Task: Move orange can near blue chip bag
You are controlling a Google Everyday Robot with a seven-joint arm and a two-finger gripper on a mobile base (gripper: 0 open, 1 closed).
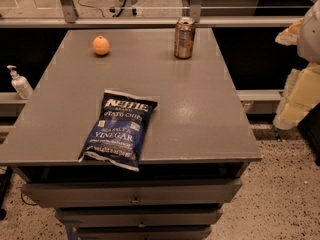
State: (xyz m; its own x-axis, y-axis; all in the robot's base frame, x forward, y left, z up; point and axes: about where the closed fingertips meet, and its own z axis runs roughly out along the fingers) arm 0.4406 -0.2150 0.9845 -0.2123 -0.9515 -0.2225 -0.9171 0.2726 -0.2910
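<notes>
One orange can (184, 37) stands on the table (200, 109), well apart from the gripper (299, 96) off its right side, grasp unclear.

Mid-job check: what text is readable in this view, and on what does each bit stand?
"KETTLE": top of the chip bag
"VINEGAR": big white letters lower on the bag
"SEA SALT &": small line just above it, barely legible
Other bag print: too blurred to read
The can: no legible label
The pump bottle: nothing legible
The gripper, right of the table: no text seen
</notes>
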